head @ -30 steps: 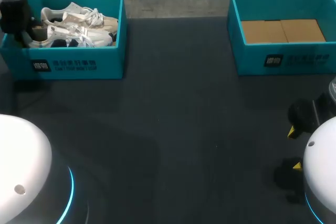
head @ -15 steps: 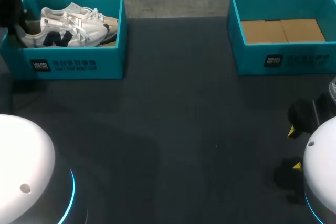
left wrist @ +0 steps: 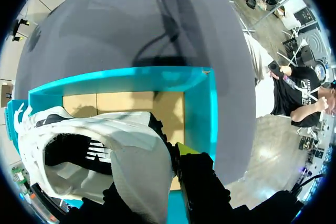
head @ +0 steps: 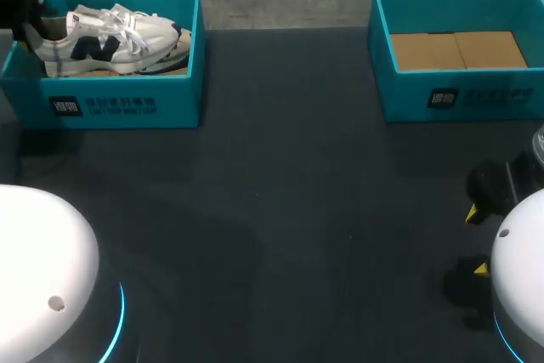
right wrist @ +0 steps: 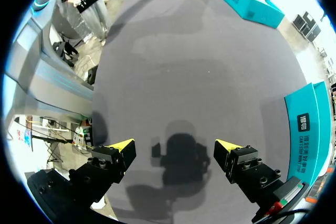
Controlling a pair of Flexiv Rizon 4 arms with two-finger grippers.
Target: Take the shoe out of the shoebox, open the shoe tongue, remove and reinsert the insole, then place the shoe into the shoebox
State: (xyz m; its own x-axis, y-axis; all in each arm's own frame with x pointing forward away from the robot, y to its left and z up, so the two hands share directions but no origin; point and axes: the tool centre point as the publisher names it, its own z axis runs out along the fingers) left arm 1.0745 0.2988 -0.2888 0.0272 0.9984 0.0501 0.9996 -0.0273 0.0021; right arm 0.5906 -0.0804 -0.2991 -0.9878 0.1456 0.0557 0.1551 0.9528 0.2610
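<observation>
White lace-up sneaker (head: 110, 40) with a dark side mark hung heel-first in our left gripper (head: 29, 31). Its toe stretched ahead of the fingers, over the brown card floor of the open teal cardboard shoebox (head: 102, 106). The heel seemed raised to about the rim, with the toe lower and inside the walls. In the left wrist view the padded heel panel sat between the fingers. One yellow fingertip (left wrist: 184, 148) pressed on its outer side and the other was hidden behind the fabric, so we judged the gripper clamped on the heel.

Our right gripper (right wrist: 176, 145) was spread wide and held nothing. It hung over the dark table cover (head: 280, 210), well apart from the sneaker, with a second teal cardboard box (head: 459, 95) beyond it.

We expected the sneaker to be light, with a soft, yielding upper and a stiffer sole and heel cup. Held by the collar alone it could droop or swing at the toe, and its loose laces might catch the box wall. The firm heel cup looked the safest hold, leaving the tongue's top edge free for the right gripper.
</observation>
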